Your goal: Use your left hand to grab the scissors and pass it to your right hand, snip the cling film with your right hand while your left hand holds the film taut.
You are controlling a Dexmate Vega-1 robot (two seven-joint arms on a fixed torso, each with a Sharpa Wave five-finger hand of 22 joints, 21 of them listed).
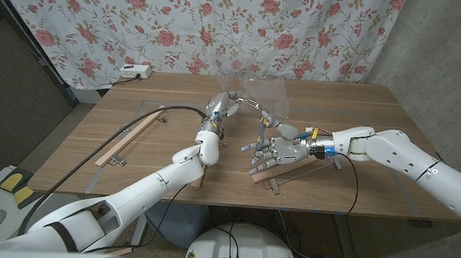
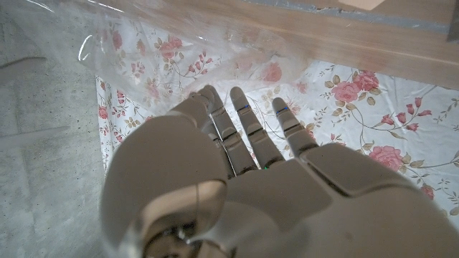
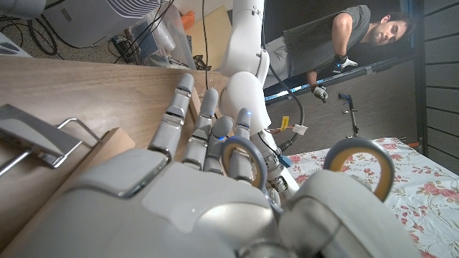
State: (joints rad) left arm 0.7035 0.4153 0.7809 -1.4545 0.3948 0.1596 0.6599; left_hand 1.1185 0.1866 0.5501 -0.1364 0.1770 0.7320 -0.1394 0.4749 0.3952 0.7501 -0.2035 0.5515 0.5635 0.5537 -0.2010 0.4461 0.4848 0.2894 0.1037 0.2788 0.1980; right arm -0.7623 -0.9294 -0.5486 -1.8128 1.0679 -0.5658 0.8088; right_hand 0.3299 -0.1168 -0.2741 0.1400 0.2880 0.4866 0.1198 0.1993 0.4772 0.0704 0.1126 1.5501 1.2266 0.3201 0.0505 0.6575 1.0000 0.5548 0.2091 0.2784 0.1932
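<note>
A wooden counter (image 1: 372,144) carries a white power strip (image 1: 135,72) at its far left corner, a wooden slat (image 1: 127,145) with metal brackets on the left, and another slat (image 1: 279,173) near the front middle.
</note>
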